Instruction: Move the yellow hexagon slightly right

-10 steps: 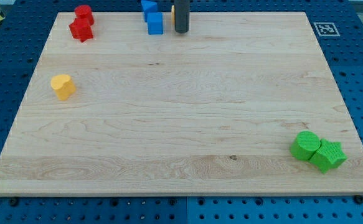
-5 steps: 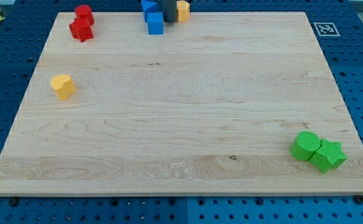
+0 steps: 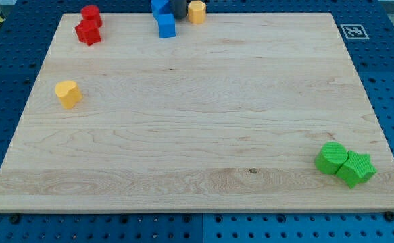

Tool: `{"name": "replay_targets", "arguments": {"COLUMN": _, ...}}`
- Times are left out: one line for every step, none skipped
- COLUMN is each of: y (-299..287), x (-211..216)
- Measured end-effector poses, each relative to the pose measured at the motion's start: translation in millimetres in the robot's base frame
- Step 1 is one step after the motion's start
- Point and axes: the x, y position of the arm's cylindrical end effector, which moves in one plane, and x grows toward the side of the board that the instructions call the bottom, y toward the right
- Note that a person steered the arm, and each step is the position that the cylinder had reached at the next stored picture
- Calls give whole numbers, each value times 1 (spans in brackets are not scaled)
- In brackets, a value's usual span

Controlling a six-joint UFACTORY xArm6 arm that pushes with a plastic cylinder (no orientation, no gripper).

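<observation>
My tip [image 3: 178, 16] is sitting wedged between the blue blocks [image 3: 164, 20] and the yellow hexagon [image 3: 197, 11], holding nothing, probably lining up to nudge it rightward.

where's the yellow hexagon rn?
The yellow hexagon sits at the board's top edge, just left of centre in the view, with my tip on its left and the blue blocks beyond that.
</observation>
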Motion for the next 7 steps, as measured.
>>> {"name": "replay_targets", "arguments": {"y": 24, "x": 0}}
{"name": "replay_targets", "arguments": {"y": 42, "x": 1}}
{"name": "replay_targets", "arguments": {"y": 57, "x": 0}}
{"name": "replay_targets", "arguments": {"y": 74, "x": 0}}
{"name": "replay_targets", "arguments": {"y": 91, "x": 1}}
{"name": "replay_targets", "arguments": {"y": 102, "x": 14}}
{"name": "replay_targets", "arguments": {"y": 118, "x": 32}}
